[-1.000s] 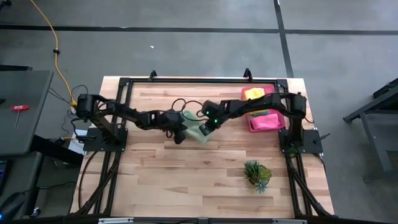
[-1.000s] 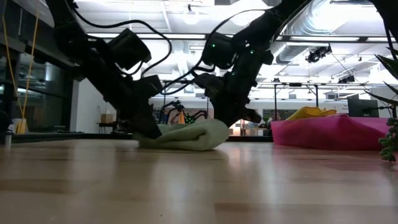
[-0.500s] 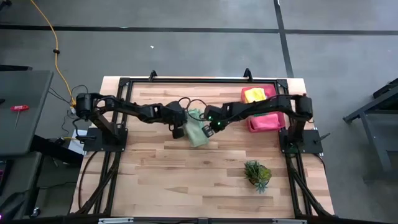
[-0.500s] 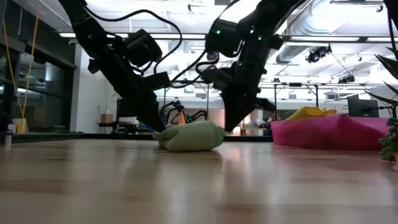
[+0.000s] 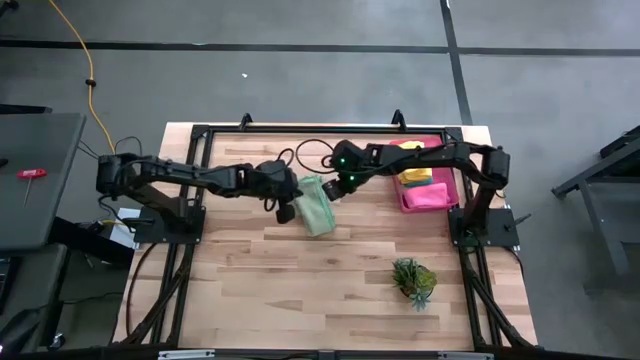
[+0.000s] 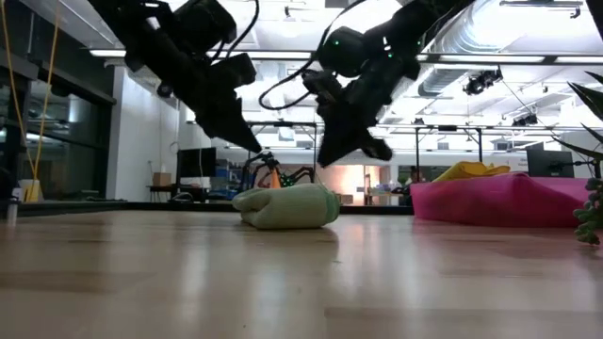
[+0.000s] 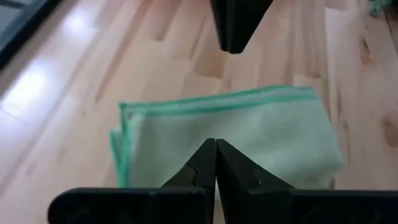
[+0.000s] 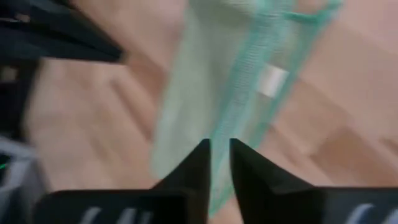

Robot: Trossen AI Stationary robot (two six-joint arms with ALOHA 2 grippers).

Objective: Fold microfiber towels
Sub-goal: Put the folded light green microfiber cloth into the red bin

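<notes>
The folded pale green towel [image 5: 316, 203] is laid on the table [image 5: 300, 280], long axis running near-to-far. It is flanked closely by both raised grippers: the left gripper [image 5: 285, 212], fingers shut and empty, and the right gripper [image 5: 331, 189], fingers parted by a sliver, holding nothing.

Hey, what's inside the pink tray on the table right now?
The pink tray holds a yellow towel, a blue towel and a hot pink towel. The right arm crosses over it, so whatever lies beneath the arm or those towels is hidden.

Bare table [image 5: 300, 280] lay open in front of the folded green towel [image 5: 316, 205]. The plant [image 5: 414, 280] and pink tray [image 5: 428, 195] blocked the right side.
</notes>
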